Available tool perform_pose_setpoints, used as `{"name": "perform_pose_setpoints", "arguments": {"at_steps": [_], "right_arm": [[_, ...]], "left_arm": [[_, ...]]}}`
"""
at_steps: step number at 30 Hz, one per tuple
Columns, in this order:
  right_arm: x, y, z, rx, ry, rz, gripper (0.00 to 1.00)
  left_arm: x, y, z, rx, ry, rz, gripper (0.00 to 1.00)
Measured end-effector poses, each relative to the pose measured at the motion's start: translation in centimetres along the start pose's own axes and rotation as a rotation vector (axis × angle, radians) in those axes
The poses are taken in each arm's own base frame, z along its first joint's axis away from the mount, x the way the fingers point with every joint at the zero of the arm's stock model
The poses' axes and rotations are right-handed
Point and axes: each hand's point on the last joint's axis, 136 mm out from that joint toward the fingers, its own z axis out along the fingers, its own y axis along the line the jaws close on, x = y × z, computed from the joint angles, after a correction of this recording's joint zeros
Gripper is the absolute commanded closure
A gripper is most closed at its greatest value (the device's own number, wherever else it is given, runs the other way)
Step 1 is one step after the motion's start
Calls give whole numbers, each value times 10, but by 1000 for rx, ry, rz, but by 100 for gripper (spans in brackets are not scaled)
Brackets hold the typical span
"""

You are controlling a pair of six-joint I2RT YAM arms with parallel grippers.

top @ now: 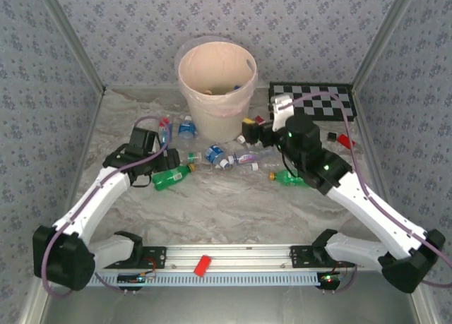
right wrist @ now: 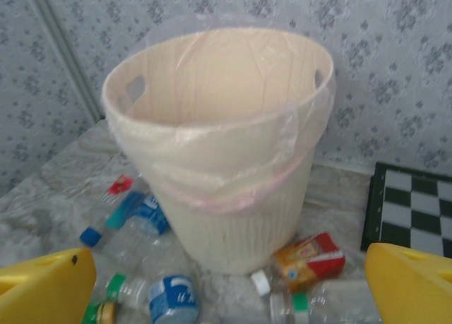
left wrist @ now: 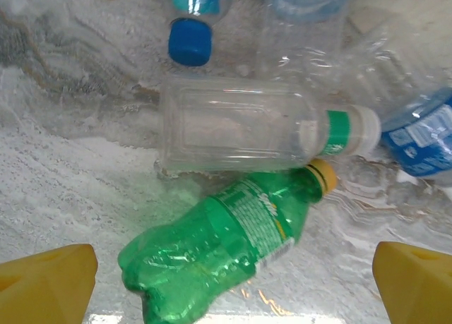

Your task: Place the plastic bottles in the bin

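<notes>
The bin (top: 215,77) stands at the back centre, a pale cream bucket with a clear liner, and a few items lie inside it. Plastic bottles lie scattered in front of it. My left gripper (top: 166,170) is open above a crushed green bottle (left wrist: 219,253), which lies on the table between its yellow fingers (left wrist: 46,285). A clear bottle (left wrist: 240,130) with a white cap lies just beyond. My right gripper (right wrist: 226,289) is open and empty, facing the bin's wall (right wrist: 240,225). Below it lie an orange-red carton (right wrist: 311,257) and a blue-labelled bottle (right wrist: 173,299).
A black-and-white checkerboard (top: 321,102) lies at the back right. Another green bottle (top: 289,178) rests under the right arm. A red block (top: 203,265) sits on the front rail. Patterned walls close in the table on three sides.
</notes>
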Motion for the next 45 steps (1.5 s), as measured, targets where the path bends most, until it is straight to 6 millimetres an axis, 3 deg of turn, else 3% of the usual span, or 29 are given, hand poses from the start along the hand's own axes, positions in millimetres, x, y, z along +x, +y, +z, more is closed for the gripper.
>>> {"name": "perform_pose_setpoints", "arguments": {"at_steps": [7, 13, 20, 30, 39, 43, 45], "right_arm": [[34, 9, -25, -55, 49, 16, 0], [44, 8, -31, -53, 68, 18, 0], [51, 3, -36, -41, 71, 23, 0], [63, 1, -33, -35, 94, 40, 1], [60, 1, -36, -36, 86, 59, 0], [61, 1, -36, -36, 86, 64, 0], [61, 1, -36, -35, 87, 65, 1]], "left_arm": [[3, 2, 37, -13, 71, -21, 0], [19, -1, 64, -4, 167, -39, 1], [45, -8, 67, 34, 228, -40, 8], [74, -33, 65, 50, 282, 82, 17], [110, -37, 83, 2, 377, 178, 23], [112, -37, 85, -12, 382, 201, 25], [112, -36, 85, -21, 381, 204, 35]]}}
